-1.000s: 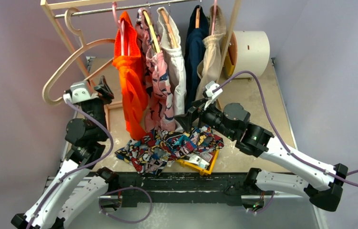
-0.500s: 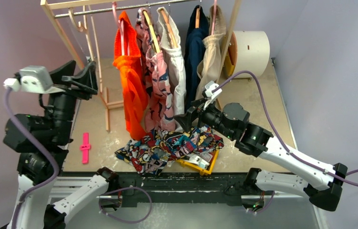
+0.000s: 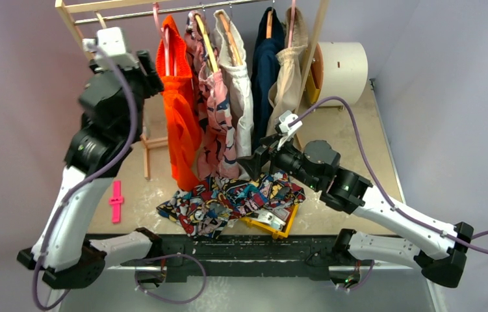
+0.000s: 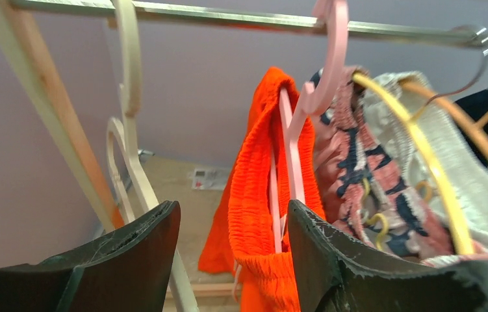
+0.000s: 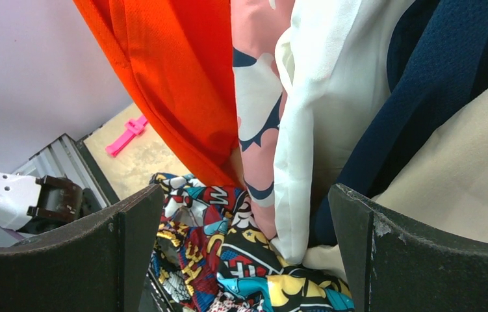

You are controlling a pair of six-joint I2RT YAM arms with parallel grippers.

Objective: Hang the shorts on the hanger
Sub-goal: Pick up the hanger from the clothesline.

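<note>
Fetching the hanger [image 4: 129, 71], hooked on the rail [image 4: 228, 16] beside the empty, partly open left pincer [image 4: 231, 209], seems the step in hand (next, close on its thin neck and unhook), while the shorts [image 3: 228, 198] lie heaped on the bench [image 3: 351, 140] below the fully open, empty right pincer [image 5: 246, 195].

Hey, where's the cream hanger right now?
In the left wrist view, the hanger hangs on the metal rail, between the wooden rack post and the orange garment.

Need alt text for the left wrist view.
The left gripper, open and empty, faces the cream hanger hooked on the metal rail near the wooden rack post. To its right hang an orange garment on a pink hanger and a pink patterned garment.
</note>
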